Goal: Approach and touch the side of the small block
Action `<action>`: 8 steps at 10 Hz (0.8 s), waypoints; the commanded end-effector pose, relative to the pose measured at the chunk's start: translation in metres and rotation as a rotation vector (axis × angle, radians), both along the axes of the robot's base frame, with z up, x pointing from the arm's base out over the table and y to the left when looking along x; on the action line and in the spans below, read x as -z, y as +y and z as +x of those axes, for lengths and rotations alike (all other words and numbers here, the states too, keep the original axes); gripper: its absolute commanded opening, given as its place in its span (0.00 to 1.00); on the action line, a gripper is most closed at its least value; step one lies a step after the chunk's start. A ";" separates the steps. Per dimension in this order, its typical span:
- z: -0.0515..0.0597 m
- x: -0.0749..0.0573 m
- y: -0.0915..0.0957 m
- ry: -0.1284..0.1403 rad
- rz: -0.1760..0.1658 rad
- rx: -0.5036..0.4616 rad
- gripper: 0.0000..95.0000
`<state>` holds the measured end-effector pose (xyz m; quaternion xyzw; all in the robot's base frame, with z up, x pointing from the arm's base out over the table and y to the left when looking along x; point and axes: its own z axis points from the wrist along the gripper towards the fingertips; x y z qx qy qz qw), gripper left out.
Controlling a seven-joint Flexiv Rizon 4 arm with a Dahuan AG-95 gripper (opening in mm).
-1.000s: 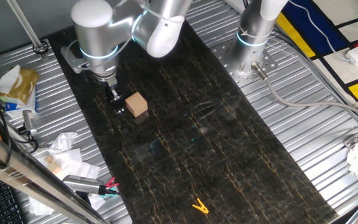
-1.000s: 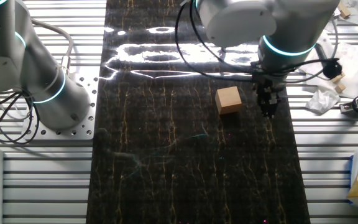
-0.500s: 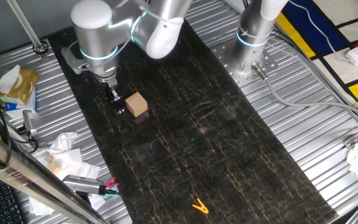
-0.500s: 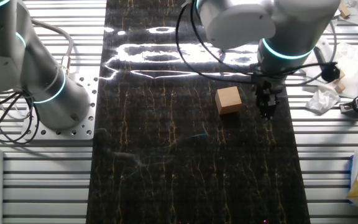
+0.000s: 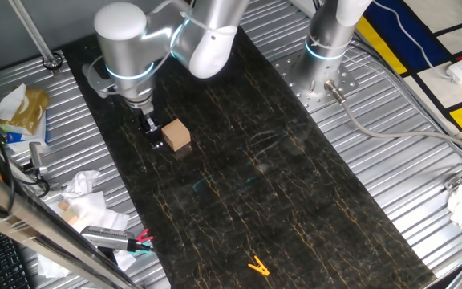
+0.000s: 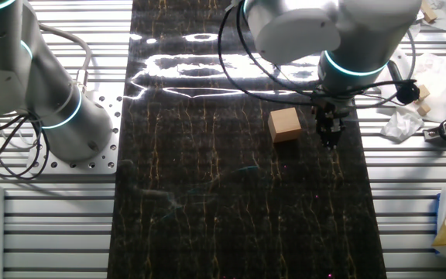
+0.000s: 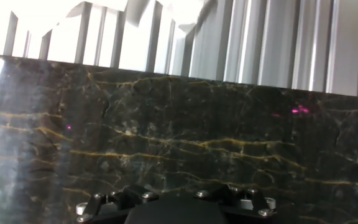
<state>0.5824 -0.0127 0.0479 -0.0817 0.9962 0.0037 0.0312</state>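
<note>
Small block (image 5: 176, 135) resting on the dark marbled worktop (image 5: 279, 185), toward its far left in one fixed view. The hand (image 5: 153, 136), pointing down, stands just beside the block's left side; contact cannot be judged. The hand is released, not clenched. A yellow clip (image 5: 257, 266) lies near the worktop's near edge.

You see dark marble mat (image 7: 185, 143) | ribbed metal table (image 7: 272, 43) beyond its far edge | gripper base (image 7: 179, 202) at bottom edge
</note>
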 end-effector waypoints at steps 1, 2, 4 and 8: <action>-0.004 0.002 -0.001 -0.002 0.000 -0.001 0.80; -0.007 0.004 -0.002 -0.003 0.000 -0.002 0.80; -0.012 0.006 -0.003 0.004 -0.001 -0.014 0.80; -0.018 0.010 -0.004 0.008 0.009 -0.016 0.80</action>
